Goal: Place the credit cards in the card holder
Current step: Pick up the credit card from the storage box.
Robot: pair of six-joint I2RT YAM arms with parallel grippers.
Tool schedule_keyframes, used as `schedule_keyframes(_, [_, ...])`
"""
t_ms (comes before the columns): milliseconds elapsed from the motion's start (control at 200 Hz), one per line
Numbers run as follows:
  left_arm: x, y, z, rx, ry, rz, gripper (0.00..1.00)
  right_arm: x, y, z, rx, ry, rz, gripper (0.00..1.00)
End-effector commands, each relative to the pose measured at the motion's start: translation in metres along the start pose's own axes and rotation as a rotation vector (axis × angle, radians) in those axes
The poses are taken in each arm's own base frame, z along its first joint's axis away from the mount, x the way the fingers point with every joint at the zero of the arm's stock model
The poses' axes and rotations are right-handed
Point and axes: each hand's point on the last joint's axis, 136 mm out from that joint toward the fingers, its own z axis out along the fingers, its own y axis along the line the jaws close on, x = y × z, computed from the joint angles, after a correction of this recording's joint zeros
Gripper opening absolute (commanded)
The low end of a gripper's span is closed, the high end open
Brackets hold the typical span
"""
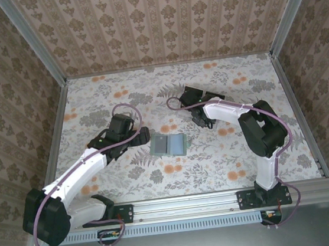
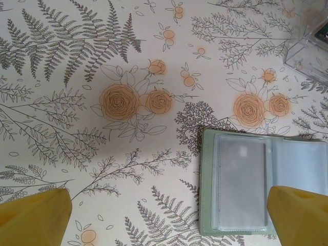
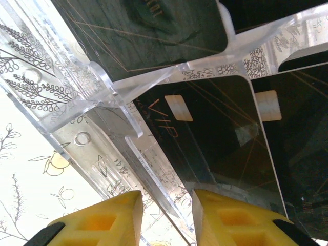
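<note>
The card holder (image 1: pixel 168 144) lies open and flat mid-table, sage green with clear sleeves; in the left wrist view the card holder (image 2: pixel 241 185) sits low right. My left gripper (image 1: pixel 141 136) hovers just left of it, open wide, and nothing lies between the fingertips of that gripper (image 2: pixel 169 220). Black credit cards (image 3: pixel 215 133) with gold lines rest in a clear slotted tray (image 3: pixel 102 128); another card (image 3: pixel 154 31) lies above and one more (image 3: pixel 302 148) at right. My right gripper (image 3: pixel 166 215) stands narrowly open at the tray, a clear wall between its fingers, the right finger (image 3: pixel 230 220) against the card's lower edge.
The clear tray (image 1: pixel 196 94) sits behind and right of the holder, and its corner (image 2: pixel 310 46) shows at the upper right of the left wrist view. Patterned walls (image 1: pixel 158 17) and metal rails enclose the floral table on three sides.
</note>
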Motion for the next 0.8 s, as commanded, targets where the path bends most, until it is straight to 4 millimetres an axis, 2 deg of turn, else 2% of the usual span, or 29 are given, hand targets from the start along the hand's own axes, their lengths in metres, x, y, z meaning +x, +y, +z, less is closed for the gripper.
schedule_keyframes(0, [-0.0017, -0.0011, 0.0002, 0.015, -0.011, -0.022, 1.0, -0.0105, -0.0091, -0.0191, 0.003, -0.051, 0.019, 0.34])
schedule_keyframes(205, [-0.0028, -0.0024, 0.0008, 0.019, -0.012, -0.023, 1.0, -0.0091, -0.007, -0.0171, -0.002, -0.045, 0.015, 0.34])
schedule_keyframes(485, [-0.0034, -0.003, 0.0015, 0.02, -0.012, -0.022, 1.0, -0.008, -0.0059, -0.0173, -0.009, -0.042, 0.007, 0.22])
schedule_keyframes(795, [-0.0046, -0.0042, 0.001, 0.026, -0.015, -0.018, 1.0, -0.009, -0.0035, -0.023, -0.036, -0.061, -0.013, 0.18])
